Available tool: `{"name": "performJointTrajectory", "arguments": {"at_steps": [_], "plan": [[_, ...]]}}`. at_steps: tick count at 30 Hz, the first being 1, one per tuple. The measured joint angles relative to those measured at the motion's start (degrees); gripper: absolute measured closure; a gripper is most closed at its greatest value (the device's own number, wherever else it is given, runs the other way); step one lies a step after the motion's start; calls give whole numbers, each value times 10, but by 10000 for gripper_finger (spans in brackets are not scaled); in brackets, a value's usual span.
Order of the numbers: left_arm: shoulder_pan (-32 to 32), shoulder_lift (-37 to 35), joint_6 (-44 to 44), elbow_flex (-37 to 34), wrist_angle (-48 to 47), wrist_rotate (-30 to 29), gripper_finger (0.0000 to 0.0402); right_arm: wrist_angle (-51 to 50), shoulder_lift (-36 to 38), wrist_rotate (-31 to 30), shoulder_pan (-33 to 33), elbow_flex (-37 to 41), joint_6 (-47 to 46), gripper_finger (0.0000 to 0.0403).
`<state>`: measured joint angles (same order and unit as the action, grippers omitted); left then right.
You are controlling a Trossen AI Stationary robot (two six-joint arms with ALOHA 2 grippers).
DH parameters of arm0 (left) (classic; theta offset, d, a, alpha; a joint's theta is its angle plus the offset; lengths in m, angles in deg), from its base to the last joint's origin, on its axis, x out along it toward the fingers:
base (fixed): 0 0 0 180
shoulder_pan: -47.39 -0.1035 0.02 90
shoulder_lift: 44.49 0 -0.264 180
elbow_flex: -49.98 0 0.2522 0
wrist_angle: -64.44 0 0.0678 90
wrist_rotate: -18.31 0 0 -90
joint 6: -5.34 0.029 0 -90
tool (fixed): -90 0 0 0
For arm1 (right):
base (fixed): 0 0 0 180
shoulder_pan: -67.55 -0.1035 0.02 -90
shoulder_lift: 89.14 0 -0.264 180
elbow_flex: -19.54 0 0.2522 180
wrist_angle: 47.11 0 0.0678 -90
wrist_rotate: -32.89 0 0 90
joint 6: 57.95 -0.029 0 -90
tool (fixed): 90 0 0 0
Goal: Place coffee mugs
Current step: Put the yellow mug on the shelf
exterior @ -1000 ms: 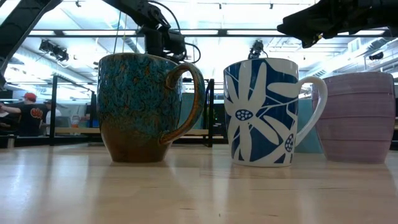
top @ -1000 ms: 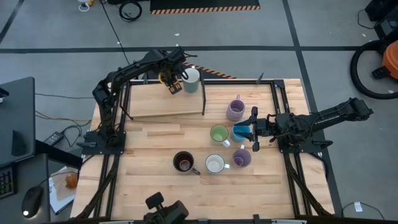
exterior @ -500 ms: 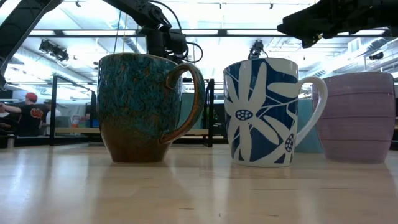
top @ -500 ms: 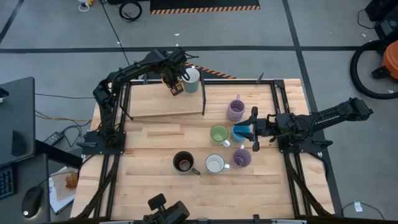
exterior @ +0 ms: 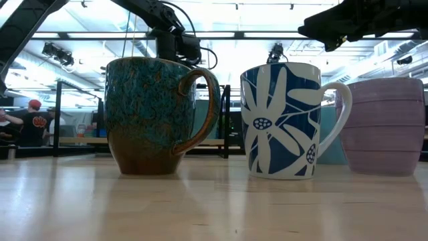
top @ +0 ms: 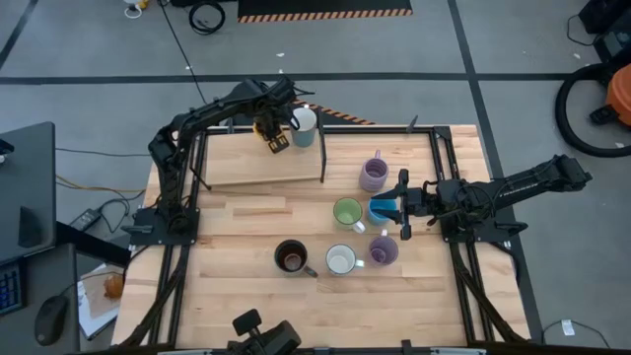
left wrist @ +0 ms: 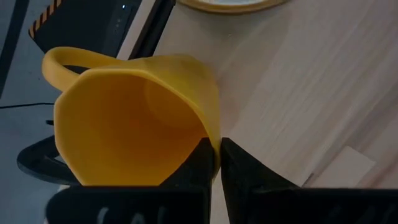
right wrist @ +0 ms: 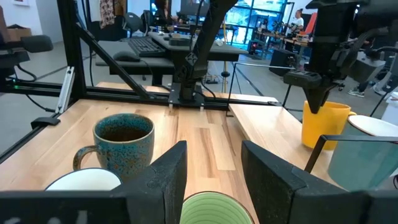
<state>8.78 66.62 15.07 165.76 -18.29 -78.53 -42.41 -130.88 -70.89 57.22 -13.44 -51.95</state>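
High view: white mug (top: 304, 122) beside orange mug (top: 268, 131).

Wooden table (top: 237, 286) under six mugs (top: 347, 212), raised board (top: 261, 166).

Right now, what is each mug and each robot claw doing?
Left gripper: shut on the orange mug's rim.
Orange mug: held, over the raised board.
White mug: upright on the raised board.
Right gripper: open, high over the blue mug.
Blue mug: on the table.
Green mug: upright, empty.
Dark brown mug: upright on the table.
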Motion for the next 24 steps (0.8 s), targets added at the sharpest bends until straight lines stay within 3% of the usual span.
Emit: {"name": "performJointTrajectory", "arguments": {"at_steps": [24], "plan": [[18,14,36,-5,12,-16,367,-2,0,4,-1,0,-4,245]]}}
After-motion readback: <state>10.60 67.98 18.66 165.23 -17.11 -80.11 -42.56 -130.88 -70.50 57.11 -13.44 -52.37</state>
